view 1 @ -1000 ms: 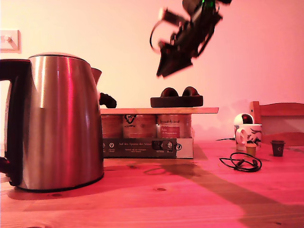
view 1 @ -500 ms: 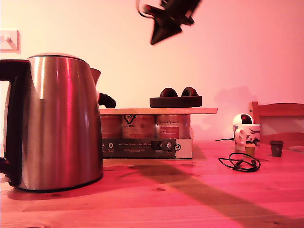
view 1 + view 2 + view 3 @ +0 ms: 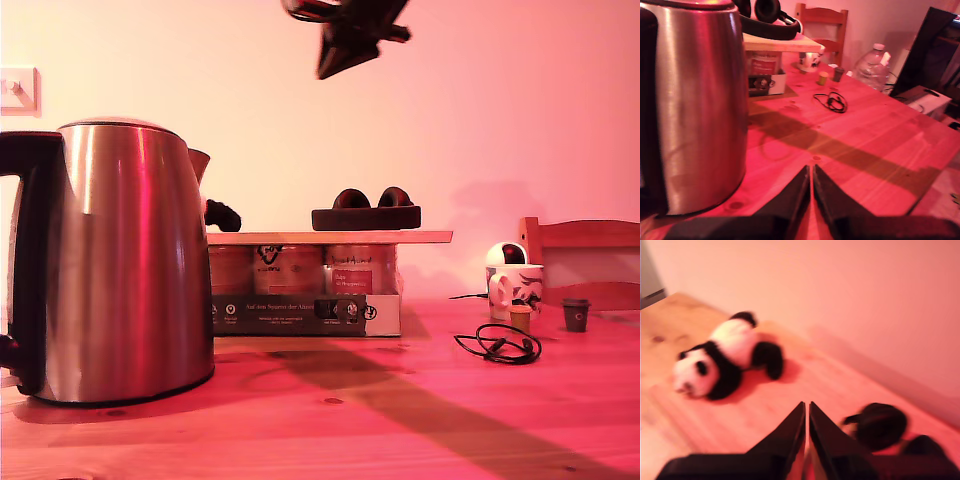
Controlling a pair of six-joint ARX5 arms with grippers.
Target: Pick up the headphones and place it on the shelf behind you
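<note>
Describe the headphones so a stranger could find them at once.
Start at the big steel kettle; just to its right in the exterior view, a box of jars carries a thin wooden shelf. The headphones lie on that shelf: black, two round cushioned cups, unlike the thin coiled cable lying on the table.

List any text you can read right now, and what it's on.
Cardboard box under the shelf: a pale line of print beginning "Auf den Spuren der", the rest too small to read.
Jar labels in the box: print present, blurred, unreadable.
Mug: a pattern, no readable words.
</note>
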